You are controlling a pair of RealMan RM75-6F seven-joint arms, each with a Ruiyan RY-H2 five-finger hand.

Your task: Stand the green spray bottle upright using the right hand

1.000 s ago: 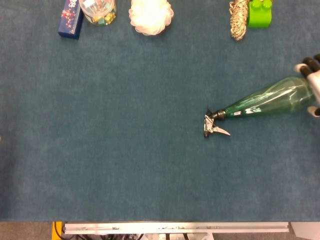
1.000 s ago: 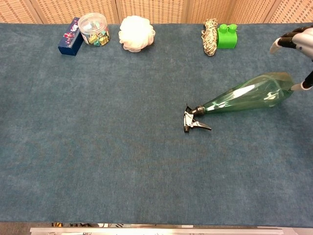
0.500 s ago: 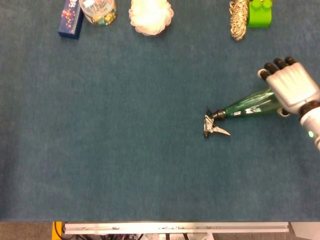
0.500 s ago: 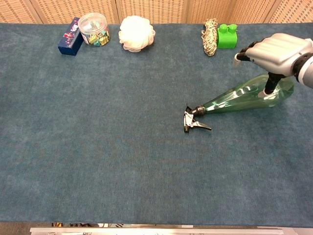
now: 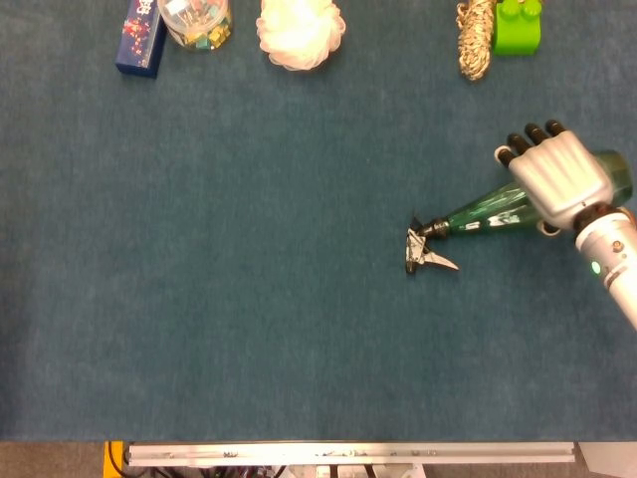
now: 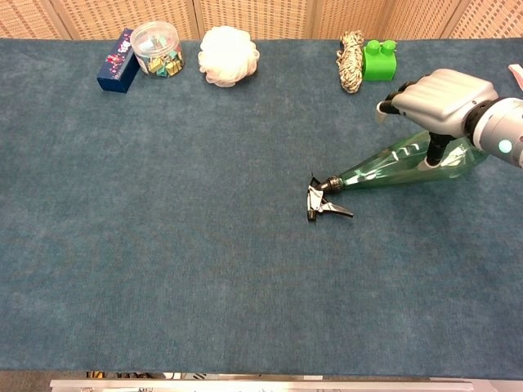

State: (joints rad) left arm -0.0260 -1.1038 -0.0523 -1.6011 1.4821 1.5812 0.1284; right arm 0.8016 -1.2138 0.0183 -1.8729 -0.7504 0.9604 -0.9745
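The green spray bottle (image 5: 486, 211) lies on its side on the blue cloth at the right. Its black-and-white trigger head (image 5: 423, 251) points left and its wide base points right. In the chest view the bottle (image 6: 382, 168) shows the same way. My right hand (image 5: 553, 177) hovers palm down over the bottle's wide half and hides part of it. The chest view shows the right hand (image 6: 438, 91) raised above the bottle, fingers together and pointing left, with the thumb reaching down to the bottle's side. Nothing is gripped. My left hand is not in view.
Along the far edge stand a blue box (image 6: 118, 61), a clear jar of small items (image 6: 157, 49), a white mesh puff (image 6: 229, 55), a coiled rope (image 6: 351, 51) and a green block (image 6: 379, 61). The table's metal front edge (image 5: 338, 454) runs along the bottom.
My right hand has come in from the right edge and moved left over the bottle's wide end. The bottle has stayed lying where it was.
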